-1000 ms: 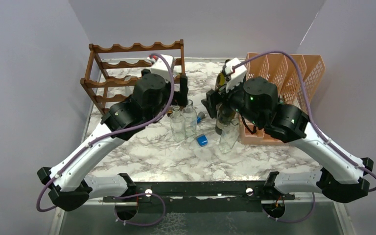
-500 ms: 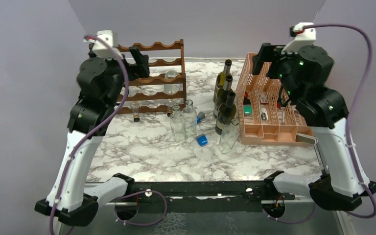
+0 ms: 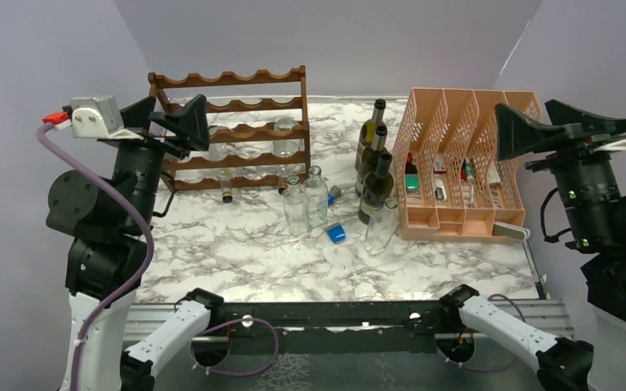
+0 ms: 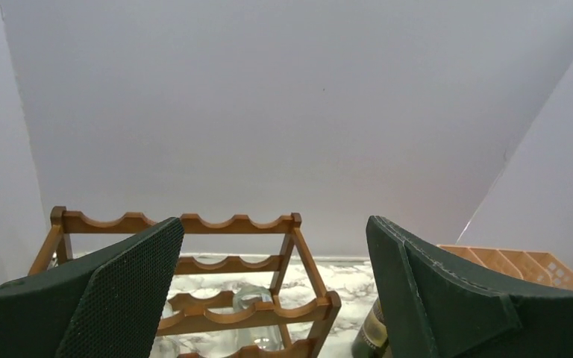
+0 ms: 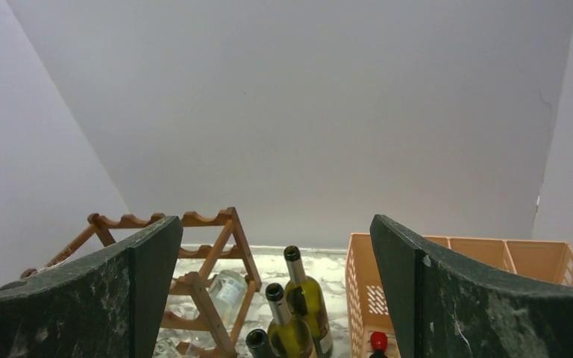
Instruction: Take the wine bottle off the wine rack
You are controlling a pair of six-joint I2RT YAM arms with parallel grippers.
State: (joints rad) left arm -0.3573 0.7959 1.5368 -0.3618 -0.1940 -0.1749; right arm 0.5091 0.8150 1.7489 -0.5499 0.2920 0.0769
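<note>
My left tool and right tool are both released, gripping nothing, high above the worktop. At the far left stands the wine rack, with a clear bottle lying across its right-hand rails.

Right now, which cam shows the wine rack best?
Top external: nearly the whole wine rack, all three tiers, only its left end behind the left gripper. Left wrist shows its upper rails between the fingers; right wrist its right part and top rail.
</note>
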